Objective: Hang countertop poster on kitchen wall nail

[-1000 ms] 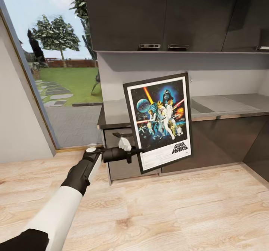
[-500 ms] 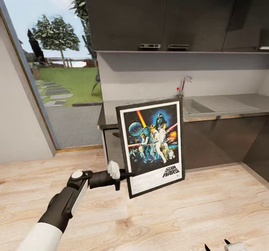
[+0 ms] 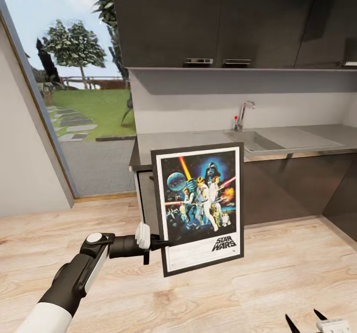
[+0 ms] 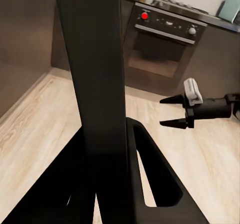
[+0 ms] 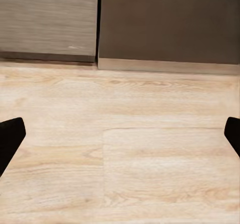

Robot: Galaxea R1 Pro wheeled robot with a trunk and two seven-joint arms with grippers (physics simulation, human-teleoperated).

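One item in hand: we are holding the poster [image 3: 199,207] off the kitchen countertop [image 3: 198,138], out in front of the dark cabinet fronts [image 3: 287,187], nearly upright and leaning a little toward 11 o'clock.
Poster location: it is hanging in the air at the middle of the head view, with the sink [image 3: 258,141] and chrome tap [image 3: 243,112] behind it toward 1 o'clock.
Handling: we are judging it a stiff, flat, framed panel, light but broad, so it is likely to swing or twist about a one-edge grip; the thin smooth frame could slip if we are jerking it.
Where to take hold: we are gripping the black frame low on the poster's left edge, at about 8 o'clock of the panel; a hold nearer mid-height would probably be steadying it better for hanging.
Left gripper [image 3: 157,244]: its fingers are closed narrowly on the frame edge; in the left wrist view the dark frame [image 4: 97,84] is running straight up between the two black fingers [image 4: 150,184].
Right gripper [image 3: 306,320]: we are carrying it empty low at 5 o'clock of the head view, fingers spread wide; the right wrist view is showing both black fingertips [image 5: 10,136] far apart over the wooden floor [image 5: 125,159].
Wall nail: we are not seeing one on the backsplash wall [image 3: 198,105], so we cannot tell where it is.
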